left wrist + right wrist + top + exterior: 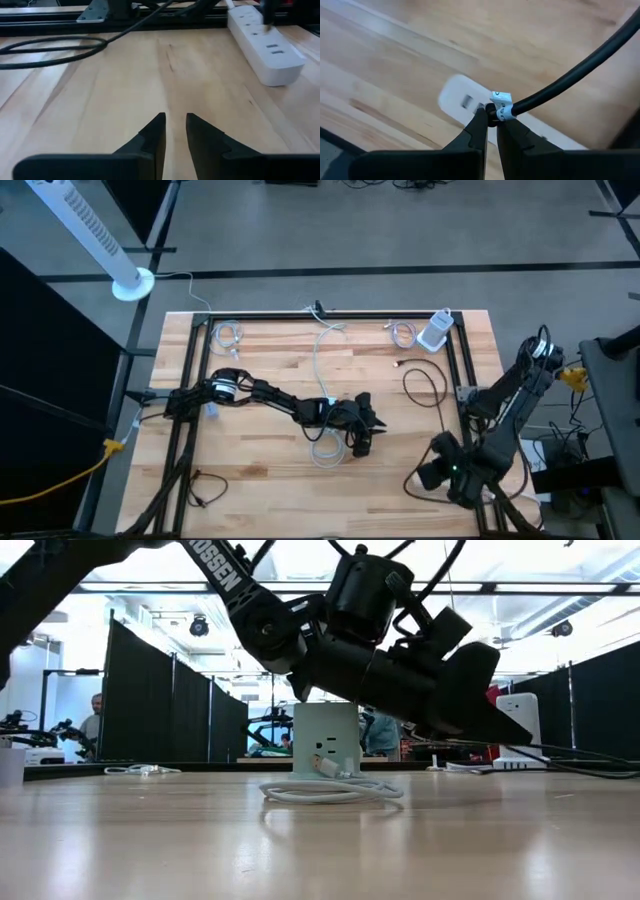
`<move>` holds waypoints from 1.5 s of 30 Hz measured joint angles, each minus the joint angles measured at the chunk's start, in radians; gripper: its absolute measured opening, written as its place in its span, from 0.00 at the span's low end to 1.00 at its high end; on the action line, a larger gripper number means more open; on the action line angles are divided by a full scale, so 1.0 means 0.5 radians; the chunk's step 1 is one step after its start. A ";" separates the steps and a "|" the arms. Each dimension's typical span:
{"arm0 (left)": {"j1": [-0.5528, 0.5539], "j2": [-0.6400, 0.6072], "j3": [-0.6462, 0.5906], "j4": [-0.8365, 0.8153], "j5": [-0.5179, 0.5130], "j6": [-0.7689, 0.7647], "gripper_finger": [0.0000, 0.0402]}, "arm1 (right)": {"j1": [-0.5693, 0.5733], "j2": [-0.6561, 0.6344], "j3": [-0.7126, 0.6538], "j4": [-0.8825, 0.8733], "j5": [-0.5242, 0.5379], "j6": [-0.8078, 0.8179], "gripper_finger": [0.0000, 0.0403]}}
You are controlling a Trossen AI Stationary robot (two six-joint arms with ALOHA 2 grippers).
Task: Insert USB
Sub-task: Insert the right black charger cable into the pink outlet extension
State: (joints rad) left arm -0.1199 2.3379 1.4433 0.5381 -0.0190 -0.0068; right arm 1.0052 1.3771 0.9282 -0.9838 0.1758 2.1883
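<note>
The right gripper (pixel 490 113) pinches its fingers onto the plug end of the black cable (pixel 570 75). Just beyond the tips lies a white block (pixel 462 100), possibly the port; handing the cable to the left gripper comes next. The left gripper (pixel 175 122) hangs empty, its fingers slightly apart, with the power strip (pixel 265 47) far ahead on the wooden table (pixel 125 90). Dark partitions (pixel 160 710) stand beyond.

Two arms, matte black throughout, built of rounded cylindrical joint housings and slim links. Left arm (pixel 260 392): silver-grey ring at one joint, white block lettering along a link, thin black cables looped beside the wrist housing. Right arm (pixel 500 415): silver-grey joint ring likewise. Fingers (pixel 152 137): black, wedge-shaped, tapering to flat-faced tips.
</note>
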 joint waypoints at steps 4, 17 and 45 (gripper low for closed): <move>-0.093 0.000 -0.002 0.164 0.003 0.067 0.16 | -0.010 0.023 0.111 -0.126 0.064 -0.019 0.03; -0.149 0.000 -0.002 0.925 0.190 -0.303 0.17 | -0.064 -0.016 0.465 -0.477 1.201 -0.643 0.03; 0.061 0.000 -0.001 1.176 0.672 -0.356 0.29 | -0.229 -0.016 0.564 -0.460 1.443 -1.641 0.03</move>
State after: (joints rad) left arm -0.0895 2.3379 1.4429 1.1262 0.3172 -0.1848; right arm 0.8908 1.3689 1.2102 -1.2139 0.8975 1.3679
